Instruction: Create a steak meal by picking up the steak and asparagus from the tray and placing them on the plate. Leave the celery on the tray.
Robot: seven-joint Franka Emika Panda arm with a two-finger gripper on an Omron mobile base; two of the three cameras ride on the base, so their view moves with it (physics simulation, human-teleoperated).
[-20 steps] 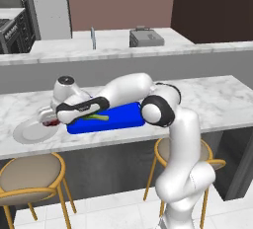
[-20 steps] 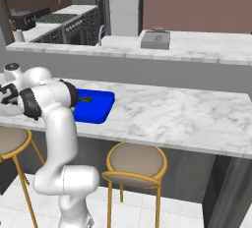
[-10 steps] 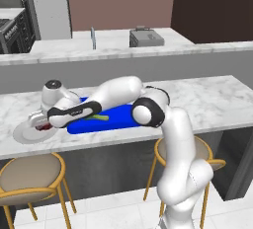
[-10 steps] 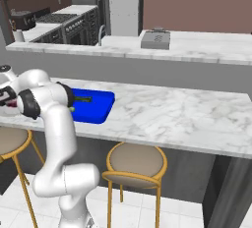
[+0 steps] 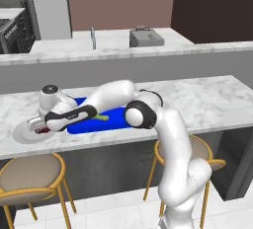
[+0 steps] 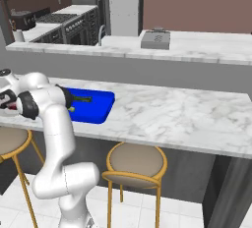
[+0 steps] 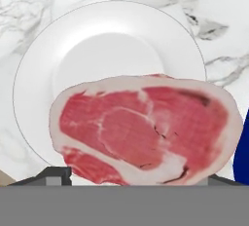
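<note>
In the hand view the steak (image 7: 141, 127), a red-pink slab with a pale edge, spans the gap between the finger tips of my gripper (image 7: 136, 175), which is shut on it. It hangs over the near half of the round white plate (image 7: 112, 30). From the left base view, the gripper (image 5: 39, 127) and the steak (image 5: 43, 130) are above the plate (image 5: 21, 135) at the counter's left end, just left of the blue tray (image 5: 118, 120). The light green celery (image 5: 101, 117) lies on the tray. The dark asparagus (image 6: 81, 98) lies on the tray (image 6: 96, 109) behind my forearm.
The marble counter (image 5: 207, 99) stretches to the right of the tray. Round stools (image 5: 29, 173) stand below its front edge. A higher back counter carries a tap (image 5: 92, 38) and a grey box (image 5: 146, 37). A corner of the tray (image 7: 243, 147) shows beside the steak.
The arm has edged left, carrying the steak from the plate's right rim further over the plate. The tray and the greens on it have stayed put.
</note>
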